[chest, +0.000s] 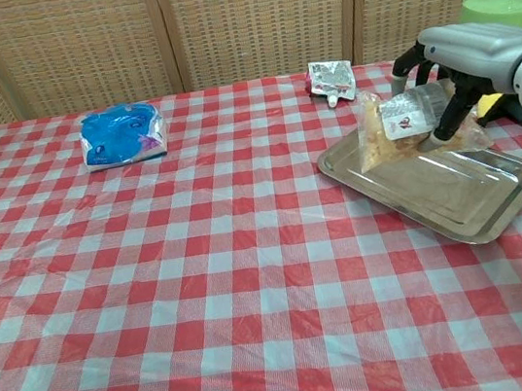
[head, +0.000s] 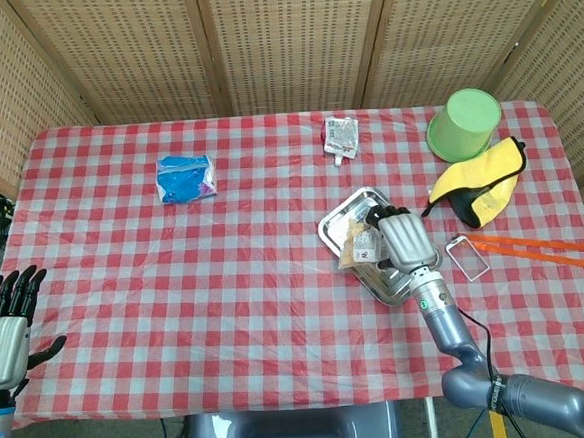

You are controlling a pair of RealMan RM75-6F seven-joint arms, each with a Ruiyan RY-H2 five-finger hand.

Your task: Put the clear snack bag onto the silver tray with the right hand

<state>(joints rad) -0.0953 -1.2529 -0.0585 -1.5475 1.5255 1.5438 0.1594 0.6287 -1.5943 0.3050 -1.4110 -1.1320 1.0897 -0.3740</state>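
Clear snack bag (chest: 405, 122): held in my right hand (chest: 462, 57), fingers curled over its top edge w/ thumb beneath, as seen in chest view. Bag was lifted above the silver tray (chest: 437, 187), over the tray's far-left part; whether its lower corner touched the tray I cannot tell. Contents: pale yellow-orange pieces; white label w/ red mark faced the chest camera. Head view showed the same bag (head: 359, 246) at the tray's (head: 335, 226) left side, partly covered by my right hand (head: 402, 239), whose back faced up.

Tray: rectangular, shiny, set at an angle on the surface (chest: 207, 292), which wore a red-and-white checked cloth.

My left hand (head: 4, 324): at the near-left edge in head view, off the surface, fingers apart & pointing up, holding nothing.

Other items on the surface: blue packet (chest: 119, 136) far left; small white-red pouch (chest: 330, 78) at the far edge, just behind the tray; green cup (head: 464, 125) upside down at far right; yellow-black cloth (head: 478, 184) near the cup; orange-handled tool (head: 520, 250) w/ a clear loop at its end, right of the tray. Woven screen (chest: 254, 19) stood behind the surface.
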